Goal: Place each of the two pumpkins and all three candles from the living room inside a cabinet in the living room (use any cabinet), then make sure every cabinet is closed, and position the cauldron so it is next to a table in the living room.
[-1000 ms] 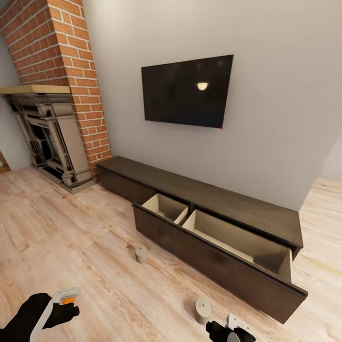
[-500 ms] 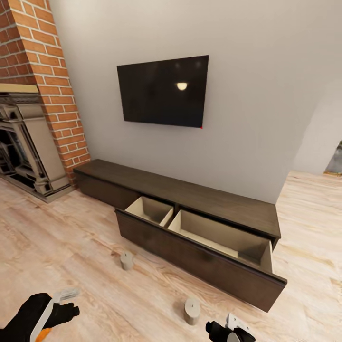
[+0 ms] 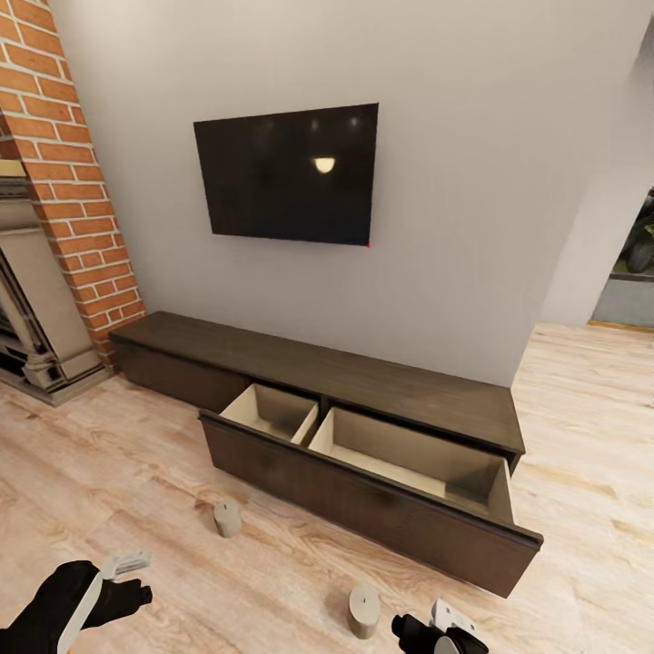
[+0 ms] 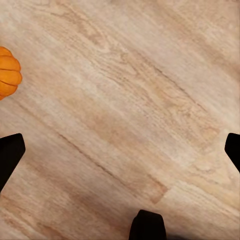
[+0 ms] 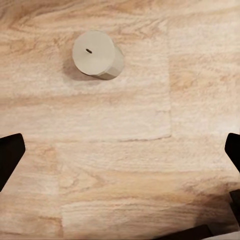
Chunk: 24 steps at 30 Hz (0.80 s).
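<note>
Ahead, cabinet (image 3: 363, 413) drawer out; candles (image 3: 363, 609) before it.

We see our left arm (image 3: 68, 604) as a glossy black, rounded shell w/ a white stripe along it and a small white block at the tip. Our right arm (image 3: 440, 634) is black too, w/ a white, boxy piece on top, prob. a camera housing. In both wrist views the fingertips (image 4: 10, 155) (image 5: 10, 152) are plain black.
</note>
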### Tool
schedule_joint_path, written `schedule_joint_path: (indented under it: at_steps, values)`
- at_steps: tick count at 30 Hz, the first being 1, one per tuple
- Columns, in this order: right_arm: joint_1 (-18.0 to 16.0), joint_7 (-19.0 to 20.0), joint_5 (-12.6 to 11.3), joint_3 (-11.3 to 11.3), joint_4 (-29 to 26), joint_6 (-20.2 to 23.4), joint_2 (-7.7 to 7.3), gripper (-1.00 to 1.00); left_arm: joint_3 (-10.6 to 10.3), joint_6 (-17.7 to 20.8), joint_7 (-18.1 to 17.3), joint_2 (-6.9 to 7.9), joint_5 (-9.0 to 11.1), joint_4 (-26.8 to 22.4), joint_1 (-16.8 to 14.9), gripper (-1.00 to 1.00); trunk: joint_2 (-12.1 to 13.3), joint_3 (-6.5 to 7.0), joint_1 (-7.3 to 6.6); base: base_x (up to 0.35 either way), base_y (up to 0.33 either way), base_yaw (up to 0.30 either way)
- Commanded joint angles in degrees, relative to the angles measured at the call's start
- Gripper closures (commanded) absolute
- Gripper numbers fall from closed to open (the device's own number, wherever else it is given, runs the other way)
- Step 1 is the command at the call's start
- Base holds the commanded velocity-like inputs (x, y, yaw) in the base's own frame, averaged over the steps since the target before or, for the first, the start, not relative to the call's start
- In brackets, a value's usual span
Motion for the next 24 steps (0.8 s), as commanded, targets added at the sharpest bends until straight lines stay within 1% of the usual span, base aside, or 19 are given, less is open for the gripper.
schedule_joint_path:
  at_steps: [1,8,11,14,20,24]
  values:
    - [0.0,0.2,0.0,0.0,0.0,0.0,0.00,-1.00,0.0,0.0,0.0,0.00,0.0,0.0,0.0,-1.00,0.0,0.00,0.00,0.008,0.005,-0.008]
    - [0.0,0.5,0.0,-0.1,0.1,0.0,0.00,-1.00,0.0,0.0,0.0,0.06,0.0,0.0,0.0,-1.00,0.0,0.00,0.00,0.002,0.001,-0.005]
    - [0.0,0.5,0.0,-0.1,0.1,0.0,-0.02,-1.00,0.0,0.0,0.0,0.06,0.0,0.0,0.0,-1.00,0.0,0.00,0.00,0.000,0.000,-0.131]
    - [0.0,0.5,0.0,-0.2,0.1,0.0,-0.03,-1.00,0.0,0.0,0.0,0.03,0.0,0.0,0.0,-1.00,0.0,0.00,0.00,-0.052,0.000,-0.216]
    - [0.0,0.5,0.0,-0.3,0.1,0.0,-0.02,-1.00,0.0,0.0,-0.1,0.07,0.0,0.0,0.0,-1.00,0.0,0.00,0.00,-0.153,0.000,-0.265]
    - [0.0,0.5,0.0,-0.3,0.1,0.0,-0.08,-1.00,0.0,0.0,-0.1,0.09,0.0,0.0,0.0,-1.00,0.0,0.00,0.00,-0.043,0.000,-0.278]
